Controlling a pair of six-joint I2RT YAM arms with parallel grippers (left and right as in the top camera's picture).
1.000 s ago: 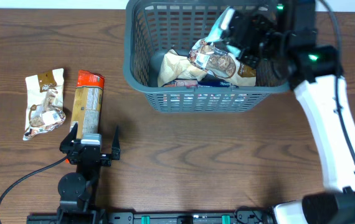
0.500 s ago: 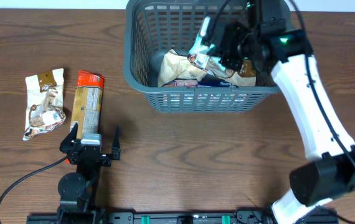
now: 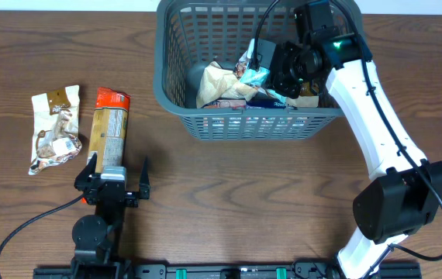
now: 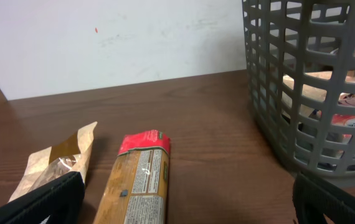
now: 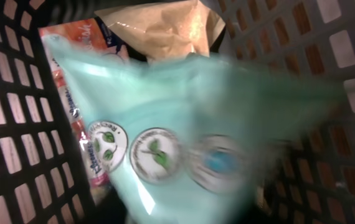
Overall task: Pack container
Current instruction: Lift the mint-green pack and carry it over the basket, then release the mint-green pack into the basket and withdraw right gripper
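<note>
Packing teal packet (image 5: 165,124) into basket (image 3: 244,124): right gripper (image 3: 258,66) opening to release it low over pile (image 3: 222,84). Left gripper (image 3: 118,169) spread.

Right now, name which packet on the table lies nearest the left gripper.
The red-topped tan packet, right in front of the open left gripper; the brown-and-white packet lies farther left.
</note>
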